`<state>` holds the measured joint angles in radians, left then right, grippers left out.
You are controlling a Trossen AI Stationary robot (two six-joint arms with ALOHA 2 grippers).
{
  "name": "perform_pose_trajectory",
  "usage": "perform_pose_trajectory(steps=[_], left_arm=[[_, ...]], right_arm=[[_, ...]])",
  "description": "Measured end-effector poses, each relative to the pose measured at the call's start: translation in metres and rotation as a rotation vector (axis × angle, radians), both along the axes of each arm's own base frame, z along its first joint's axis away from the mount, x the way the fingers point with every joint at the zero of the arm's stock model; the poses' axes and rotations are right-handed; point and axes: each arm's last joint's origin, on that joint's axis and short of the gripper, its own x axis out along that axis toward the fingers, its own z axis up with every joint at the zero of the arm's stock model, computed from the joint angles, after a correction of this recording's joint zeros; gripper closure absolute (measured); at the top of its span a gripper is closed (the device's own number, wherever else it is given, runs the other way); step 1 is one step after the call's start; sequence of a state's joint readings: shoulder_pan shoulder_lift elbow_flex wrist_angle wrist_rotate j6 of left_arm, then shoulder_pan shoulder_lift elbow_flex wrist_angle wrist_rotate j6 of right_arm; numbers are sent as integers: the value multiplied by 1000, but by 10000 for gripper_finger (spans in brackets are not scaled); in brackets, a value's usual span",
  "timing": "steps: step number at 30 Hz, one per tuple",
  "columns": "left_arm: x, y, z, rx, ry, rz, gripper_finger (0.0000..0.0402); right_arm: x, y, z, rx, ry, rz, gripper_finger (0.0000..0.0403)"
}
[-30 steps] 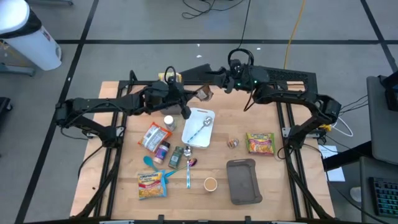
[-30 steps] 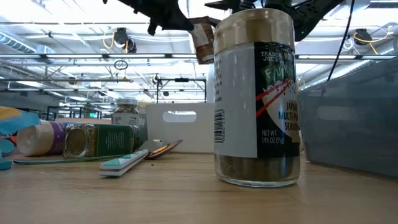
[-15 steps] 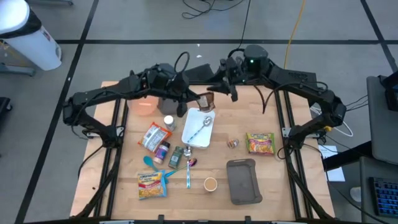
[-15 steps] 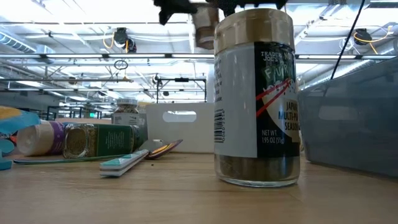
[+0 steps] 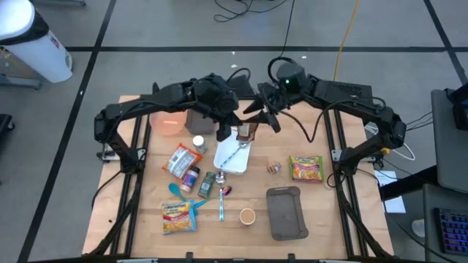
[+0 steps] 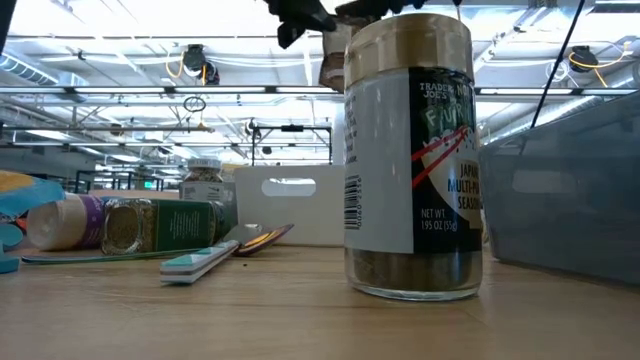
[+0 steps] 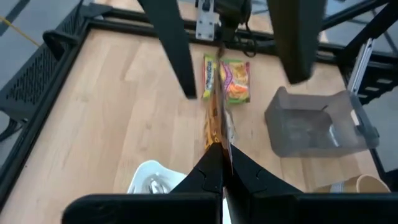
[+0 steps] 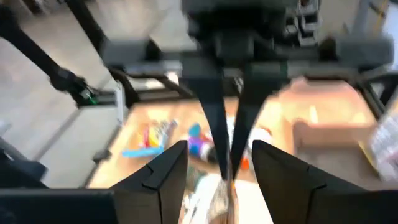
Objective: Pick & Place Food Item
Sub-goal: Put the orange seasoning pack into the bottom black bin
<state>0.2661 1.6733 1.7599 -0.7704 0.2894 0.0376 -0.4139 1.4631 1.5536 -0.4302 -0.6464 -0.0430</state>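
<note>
- The table point(image 5: 307, 204) is pale wood, visible grain, kind of a satin finish.
- The arms' frame point(image 5: 344, 157) looks like matt black metal.
- The white tray point(image 5: 238, 162) is smooth plastic with a slight sheen; the spoon point(image 5: 235, 149) in it looks like shiny metal.
- The grey bin point(image 5: 284, 212) is translucent plastic, a bit frosted.
- The seasoning jar point(image 6: 412, 160) is clear glossy glass or plastic, can't tell which, with a paper label and a matt tan lid.
- The noodle packets point(image 5: 306, 167) are crinkly glossy plastic film.
- The little cup point(image 5: 247, 215) looks like brown paper.
- The snack wrapper point(image 7: 214, 118) pinched in the left gripper point(image 7: 222, 163) is thin shiny foil-like film.
</note>
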Motion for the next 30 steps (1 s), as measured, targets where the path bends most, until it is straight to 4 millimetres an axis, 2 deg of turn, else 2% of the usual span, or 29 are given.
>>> perform_pose_trajectory(steps=[6,16,24,30], left_arm=[[4,-2,-1,-2,-3,-2,401],[4,-2,-1,-13,0,15,401],[4,-4,-1,-22,0,17,401],[4,-4,-1,-20,1,20,401]], right_arm=[[1,9,-9,-86,102,-55,230],[3,16,-11,-147,131,-92,248],[3,17,-11,-144,131,-92,294],[3,17,-12,-142,134,-90,354]])
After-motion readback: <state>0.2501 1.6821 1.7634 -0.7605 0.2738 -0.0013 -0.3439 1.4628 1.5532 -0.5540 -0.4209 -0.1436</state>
